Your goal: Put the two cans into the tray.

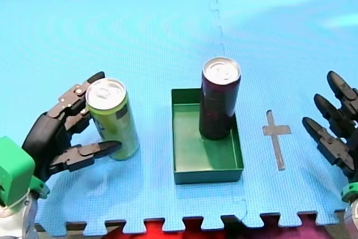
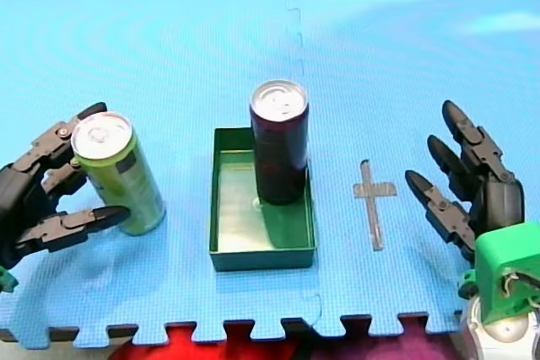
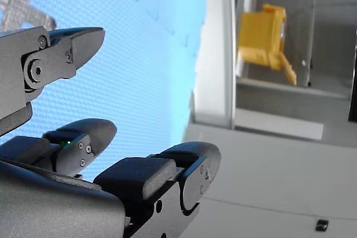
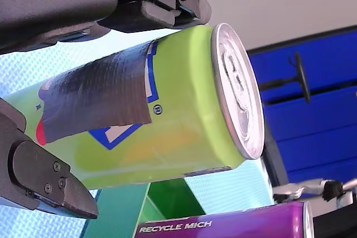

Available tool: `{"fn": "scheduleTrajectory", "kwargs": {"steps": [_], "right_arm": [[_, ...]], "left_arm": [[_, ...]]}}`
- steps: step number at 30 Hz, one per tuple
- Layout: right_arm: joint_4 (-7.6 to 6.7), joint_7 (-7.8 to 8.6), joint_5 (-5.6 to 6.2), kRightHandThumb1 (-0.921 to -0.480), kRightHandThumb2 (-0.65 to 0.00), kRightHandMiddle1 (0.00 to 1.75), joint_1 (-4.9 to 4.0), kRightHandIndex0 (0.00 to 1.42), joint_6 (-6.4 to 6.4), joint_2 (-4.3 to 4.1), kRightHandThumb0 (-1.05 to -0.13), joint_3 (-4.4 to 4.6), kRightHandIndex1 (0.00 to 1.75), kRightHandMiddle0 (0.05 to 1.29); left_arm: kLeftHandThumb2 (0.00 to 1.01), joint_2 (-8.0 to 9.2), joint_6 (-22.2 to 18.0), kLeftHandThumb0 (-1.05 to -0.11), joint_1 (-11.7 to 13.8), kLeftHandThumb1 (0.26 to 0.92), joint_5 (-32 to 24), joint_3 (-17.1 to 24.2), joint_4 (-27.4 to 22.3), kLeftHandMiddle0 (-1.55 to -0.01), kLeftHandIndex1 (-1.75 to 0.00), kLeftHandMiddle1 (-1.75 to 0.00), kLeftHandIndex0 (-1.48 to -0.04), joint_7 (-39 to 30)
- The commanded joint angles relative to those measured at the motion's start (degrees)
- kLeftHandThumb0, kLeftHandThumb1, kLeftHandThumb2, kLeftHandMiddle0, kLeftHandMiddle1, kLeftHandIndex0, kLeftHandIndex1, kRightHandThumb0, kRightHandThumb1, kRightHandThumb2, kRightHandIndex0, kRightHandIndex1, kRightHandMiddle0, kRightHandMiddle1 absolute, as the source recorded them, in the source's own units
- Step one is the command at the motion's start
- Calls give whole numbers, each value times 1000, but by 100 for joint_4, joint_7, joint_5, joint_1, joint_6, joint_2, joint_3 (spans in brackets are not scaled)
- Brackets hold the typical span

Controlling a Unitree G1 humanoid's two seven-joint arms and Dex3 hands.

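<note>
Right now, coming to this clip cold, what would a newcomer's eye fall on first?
First, the dark can standing upright inside the green tray at the middle of the blue mat. Next, the green can on the mat to the tray's left, between the left hand's open fingers. The right hand holds nothing at the right edge, beside a grey tape cross.
</note>
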Motion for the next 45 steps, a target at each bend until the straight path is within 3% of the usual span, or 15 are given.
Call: {"fn": "scheduleTrajectory", "kwargs": {"steps": [1,10,20,29,45], "right_arm": [[-7,2,27,-865,0,1,8,597,-20,-7,-1008,-10,0,517],[-78,-5,26,-863,0,0,42,598,-22,-4,-1002,2,0,516],[-114,-42,8,-865,-1,0,50,598,-6,-6,-997,16,0,514],[-118,-59,-2,-868,-1,1,57,600,-18,-8,-1000,13,1,516],[-252,-15,62,-867,0,1,151,605,-20,8,-1001,-24,1,520]], "left_arm": [[3,17,62,-1048,-89,676,-9,13,79,-286,-3,-16,-285,-24],[5,16,165,-1048,-203,685,-49,37,143,-284,-2,-10,-286,-230],[11,-26,389,-1048,73,704,212,-245,-636,-277,-7,-5,-300,248],[14,-29,685,-1048,199,722,338,-446,-1016,-271,-8,-1,-307,526],[17,-66,490,-1048,66,757,434,-562,-632,-268,-11,0,-328,678]]}}
